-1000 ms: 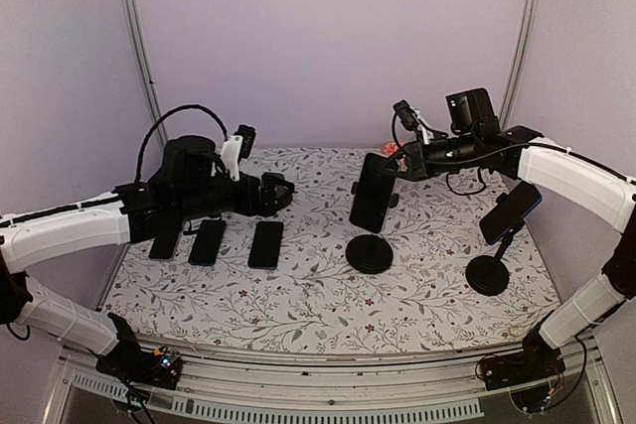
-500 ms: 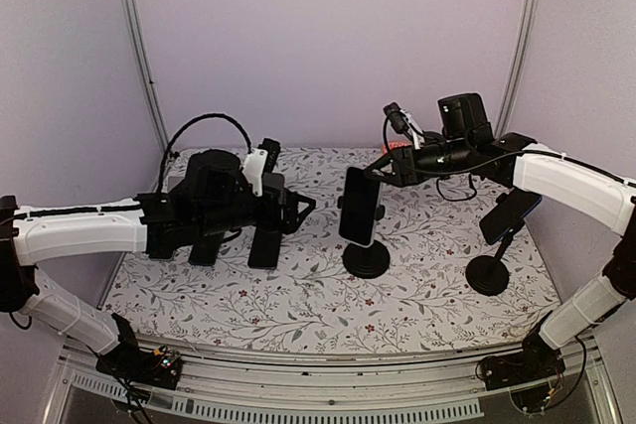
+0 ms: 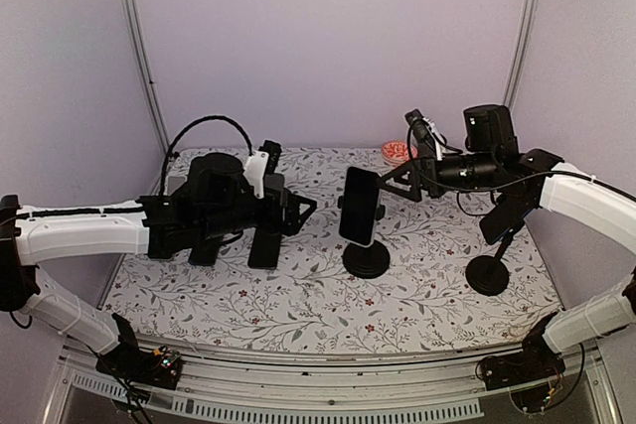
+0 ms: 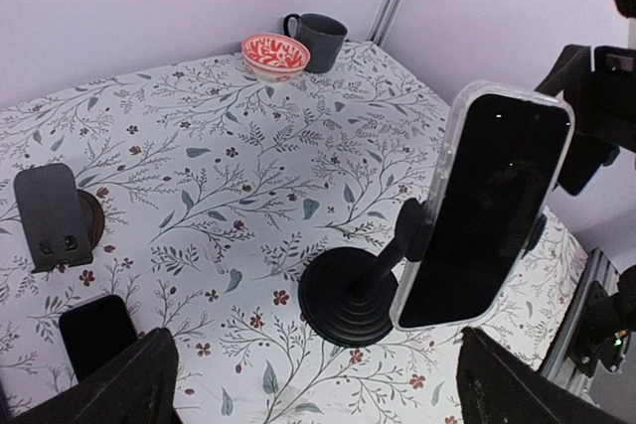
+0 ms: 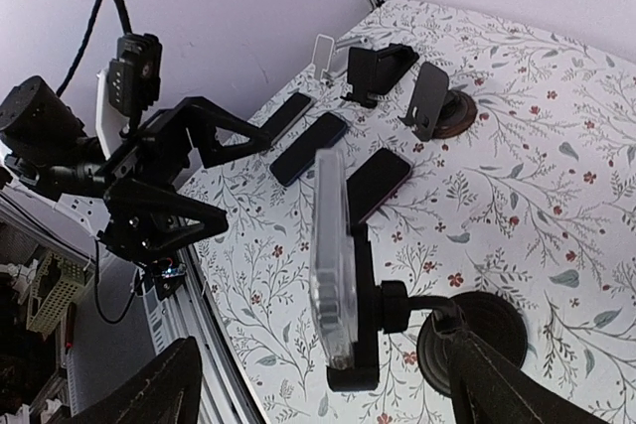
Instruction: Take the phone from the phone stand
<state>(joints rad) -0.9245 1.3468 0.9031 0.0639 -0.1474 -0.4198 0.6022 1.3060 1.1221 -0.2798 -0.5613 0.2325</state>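
A black phone [image 3: 359, 206] in a clear case stands upright, clamped in a black phone stand [image 3: 366, 257] at the table's middle. My left gripper [image 3: 301, 208] is open just left of it, not touching. In the left wrist view the phone [image 4: 484, 208] faces me above the round base [image 4: 350, 297], with the left gripper [image 4: 318, 399] spread wide below. My right gripper [image 3: 397, 184] is open to the phone's right, a short gap away. The right wrist view shows the phone [image 5: 333, 255] edge-on between the spread fingers of the right gripper [image 5: 333, 399].
A second phone [image 3: 510, 213] sits on another stand [image 3: 487, 273] at the right. Flat phones [image 5: 308, 146] and small empty stands [image 5: 427, 96] lie on the left side, partly under my left arm. A red bowl [image 4: 275, 52] and a dark mug [image 4: 318, 29] stand at the back.
My right gripper has let go of the phone, opened and drawn back to the right. The phone and stand shifted left a second ago; the left arm came in beside them, then held still.
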